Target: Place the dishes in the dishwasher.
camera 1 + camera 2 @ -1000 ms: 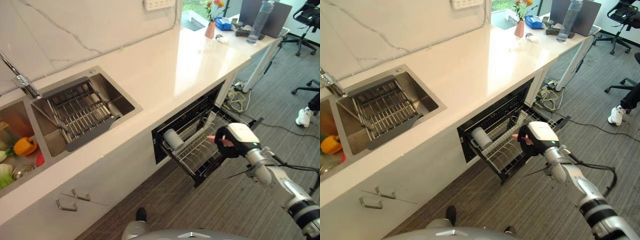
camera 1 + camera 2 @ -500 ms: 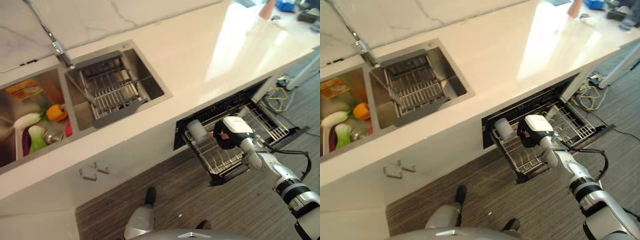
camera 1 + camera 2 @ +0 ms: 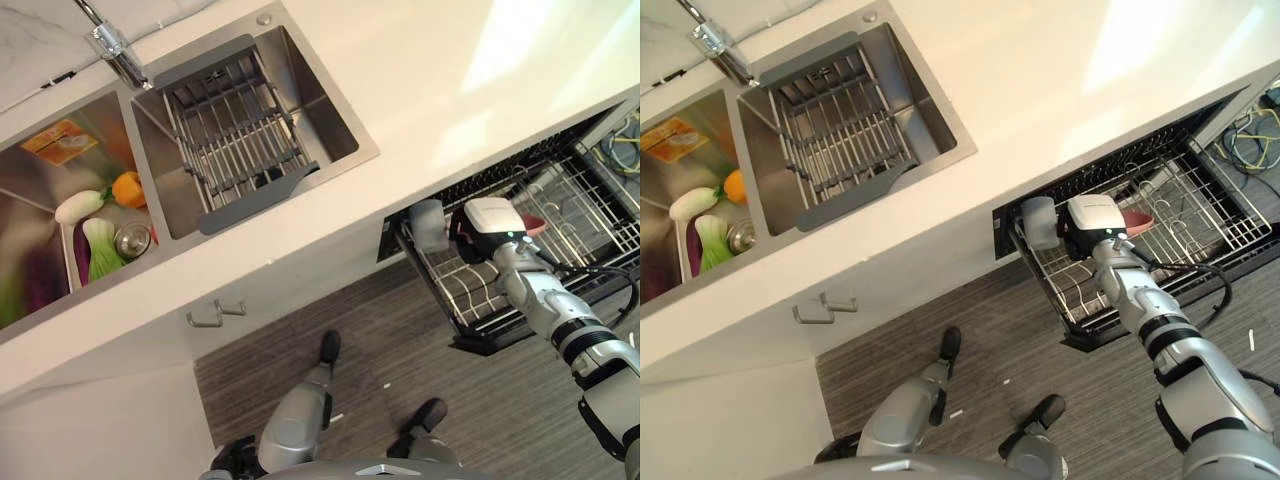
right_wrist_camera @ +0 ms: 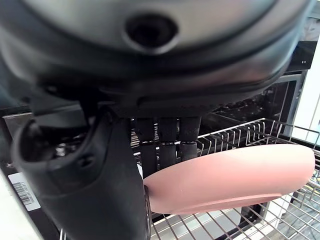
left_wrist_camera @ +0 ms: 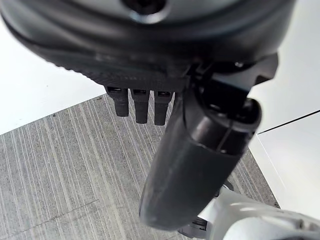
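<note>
The dishwasher's wire rack (image 3: pixel 1200 215) is pulled out below the worktop, over the striped floor. A grey cup (image 3: pixel 1038 221) lies at the rack's inner left corner. My right hand (image 3: pixel 1090 224), with its white cover, is over the rack just beside the cup. It is shut on a pink dish (image 4: pixel 235 177), with the thumb (image 4: pixel 95 185) on one face and the fingers (image 4: pixel 165 145) behind the other. The dish (image 3: pixel 536 225) sticks out past the hand above the rack wires. My left hand (image 5: pixel 150 45) hangs over the floor with relaxed fingers, holding nothing.
A double sink (image 3: pixel 345 160) is set in the white worktop (image 3: pixel 450 60); one basin holds a grey drying rack (image 3: pixel 235 145), the other vegetables (image 3: pixel 95 235). A tap (image 3: pixel 112 48) stands behind. Cabinet handles (image 3: pixel 215 315) are below. Loose cables (image 3: pixel 1250 125) lie beyond the rack.
The camera has swung, so the whole scene has shifted and turned. My right hand with the pink dish has moved from the rack's front edge in over the rack, closer to the grey cup.
</note>
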Controlling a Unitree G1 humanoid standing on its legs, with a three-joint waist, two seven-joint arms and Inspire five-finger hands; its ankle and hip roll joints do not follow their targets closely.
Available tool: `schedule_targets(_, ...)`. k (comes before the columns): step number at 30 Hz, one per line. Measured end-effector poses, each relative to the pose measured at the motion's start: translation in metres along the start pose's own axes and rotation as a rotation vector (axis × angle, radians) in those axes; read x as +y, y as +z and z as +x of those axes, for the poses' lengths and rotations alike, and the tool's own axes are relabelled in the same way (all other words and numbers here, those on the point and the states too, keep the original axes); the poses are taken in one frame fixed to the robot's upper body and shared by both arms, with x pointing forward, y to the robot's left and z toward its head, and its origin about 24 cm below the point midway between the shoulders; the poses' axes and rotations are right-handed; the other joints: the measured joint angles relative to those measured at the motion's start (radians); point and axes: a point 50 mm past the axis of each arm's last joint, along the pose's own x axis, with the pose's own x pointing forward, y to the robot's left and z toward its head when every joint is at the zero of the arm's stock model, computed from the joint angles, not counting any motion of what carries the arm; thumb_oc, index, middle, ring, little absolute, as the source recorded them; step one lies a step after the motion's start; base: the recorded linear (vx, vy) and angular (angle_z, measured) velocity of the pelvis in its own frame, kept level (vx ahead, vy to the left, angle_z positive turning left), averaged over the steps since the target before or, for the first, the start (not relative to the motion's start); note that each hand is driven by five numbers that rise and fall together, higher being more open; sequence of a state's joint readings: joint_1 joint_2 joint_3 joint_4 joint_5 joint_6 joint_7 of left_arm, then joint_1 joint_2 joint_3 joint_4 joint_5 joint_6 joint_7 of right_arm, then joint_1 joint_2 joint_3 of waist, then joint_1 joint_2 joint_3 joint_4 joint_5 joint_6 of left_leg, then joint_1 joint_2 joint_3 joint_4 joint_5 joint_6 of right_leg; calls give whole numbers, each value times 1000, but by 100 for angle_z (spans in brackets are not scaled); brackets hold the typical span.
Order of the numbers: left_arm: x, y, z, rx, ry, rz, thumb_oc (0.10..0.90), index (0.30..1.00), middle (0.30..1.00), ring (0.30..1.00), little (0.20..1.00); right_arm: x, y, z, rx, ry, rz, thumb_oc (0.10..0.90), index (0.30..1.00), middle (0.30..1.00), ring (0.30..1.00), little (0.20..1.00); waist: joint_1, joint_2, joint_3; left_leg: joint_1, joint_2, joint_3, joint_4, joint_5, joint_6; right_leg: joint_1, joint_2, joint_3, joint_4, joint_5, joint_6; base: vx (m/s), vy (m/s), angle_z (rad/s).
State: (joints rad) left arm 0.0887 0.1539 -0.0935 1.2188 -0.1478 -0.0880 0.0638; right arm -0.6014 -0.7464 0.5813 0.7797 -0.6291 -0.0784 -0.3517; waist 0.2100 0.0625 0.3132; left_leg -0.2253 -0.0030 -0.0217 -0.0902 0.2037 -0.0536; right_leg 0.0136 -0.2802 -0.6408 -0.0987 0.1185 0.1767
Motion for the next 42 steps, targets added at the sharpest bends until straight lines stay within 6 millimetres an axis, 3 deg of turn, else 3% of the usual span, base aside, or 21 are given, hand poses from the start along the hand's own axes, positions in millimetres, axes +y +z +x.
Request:
schedule_targets(6,-1,0,0,3,-2,-2,800,900,900,900,900,5,0,-3,0,11,3,800,900,900,900,900,-9,2,1,14,1,3,0,0,0,12,0,3,0,0,0,10,-18,-1)
schedule_targets(9,-1,-1,0,7,-1,-4,800,900,900,900,900,17,2,-14,-19,38,24,800,900,900,900,900,-21,2,0,58,2,8,0,-10,2,52,-1,6,0,-1,-1,25,-53,-6)
schedule_targets(12,0,-4,-1,16,2,-8,800,900,900,900,900,19,4,-21,-27,28,60,800,900,900,900,900,-56,0,-20,87,9,17,-1,-21,-4,74,4,17,-1,-4,-4,54,-49,-12)
schedule_targets(17,7,2,1,18,27,-47,800,900,900,900,900,-4,-8,-39,25,-124,174,800,900,900,900,900,-96,-33,-66,133,38,58,0,-31,-15,85,23,61,-1,-12,-11,94,-66,-37)
schedule_targets(18,19,-24,-4,108,60,-10,800,900,900,900,900,-18,-9,-44,44,-232,245,400,300,300,300,300,-134,-76,-133,171,66,108,-4,-45,-29,89,39,117,-4,-21,-18,56,-34,-63)
schedule_targets(19,19,-24,-4,108,60,-10,800,900,900,900,900,-18,-9,-44,44,-232,245,400,300,300,300,300,-134,-76,-133,171,66,108,-4,-45,-29,89,39,117,-4,-21,-18,68,-42,-85)
schedule_targets(21,29,-38,-8,156,83,7,800,900,900,900,900,-15,-35,-58,167,-293,287,400,300,300,300,300,-158,-104,-179,211,88,151,-5,-61,-41,93,54,163,-5,-30,-26,31,-12,-61)
schedule_targets(22,33,-45,-11,176,93,11,800,900,900,900,900,-7,-54,-71,273,-301,306,400,300,300,300,300,-166,-118,-223,209,101,177,-7,-68,-48,73,61,187,-5,-33,-29,74,-23,-62)
schedule_targets(24,36,-53,-13,197,96,29,800,900,900,900,900,17,-95,-102,517,-255,317,400,300,300,300,300,-193,-121,-237,212,115,181,-8,-69,-50,71,73,196,-5,-35,-33,73,-32,-24)
schedule_targets(25,36,-53,-13,197,96,29,800,900,900,900,900,17,-95,-102,517,-255,317,400,300,300,300,300,-193,-121,-237,212,115,181,-8,-69,-50,71,73,196,-5,-35,-33,37,-16,2)
schedule_targets(26,34,-54,-14,198,91,44,800,900,900,900,900,40,-119,-130,693,-192,326,400,300,300,300,300,-189,-117,-244,211,118,178,-8,-70,-51,72,77,195,-5,-36,-35,0,0,0)
schedule_targets(27,32,-56,-14,201,81,49,800,900,900,900,900,58,-131,-152,824,-115,337,400,300,300,300,300,-191,-110,-248,207,118,178,-8,-70,-52,69,78,193,-5,-36,-35,32,-19,0)
schedule_targets(28,28,-57,-15,204,70,50,800,900,900,900,900,74,-136,-169,923,-56,351,400,300,300,300,300,-197,-99,-249,202,118,179,-8,-69,-52,64,78,195,-5,-36,-35,0,0,0)
schedule_targets(29,28,-57,-15,204,70,50,800,900,900,900,900,74,-136,-169,923,-56,351,400,300,300,300,300,-197,-99,-249,202,118,179,-8,-69,-52,64,78,195,-5,-36,-35,16,-16,-4)
schedule_targets(30,23,-59,-15,211,55,48,800,900,900,900,900,93,-130,-182,1004,2,410,400,300,300,300,300,-217,-85,-243,195,120,180,-8,-65,-53,58,83,197,-5,-33,-37,37,-15,-3)
schedule_targets(32,19,-60,-15,212,43,42,800,900,900,900,900,117,-110,-192,1000,100,460,400,300,300,300,300,-217,-57,-241,188,121,178,-8,-66,-57,52,84,193,-6,-31,-38,36,-16,2)
schedule_targets(34,16,-57,-14,202,38,27,800,900,900,900,900,131,-92,-189,969,164,514,400,300,300,300,300,-209,-46,-239,178,122,169,-7,-63,-60,47,85,184,-6,-30,-39,-38,-7,14)
schedule_targets(38,12,-49,-12,165,29,-3,800,900,900,900,900,148,-59,-170,935,203,652,400,300,300,300,300,-151,-24,-225,104,117,118,-7,-37,-60,9,91,137,-6,-24,-42,-99,2,40)
schedule_targets(39,7,-39,-9,138,21,-25,800,900,900,900,900,143,-52,-151,905,179,710,400,300,300,300,300,-119,-5,-190,67,114,78,-4,-17,-56,1,91,91,-6,-18,-49,-172,5,72)
schedule_targets(42,-3,-32,-8,100,-1,-51,800,900,900,900,900,122,-45,-111,861,58,807,400,300,300,300,300,-72,34,-129,3,101,13,-2,22,-45,-21,99,29,-4,-9,-51,-36,-51,77)
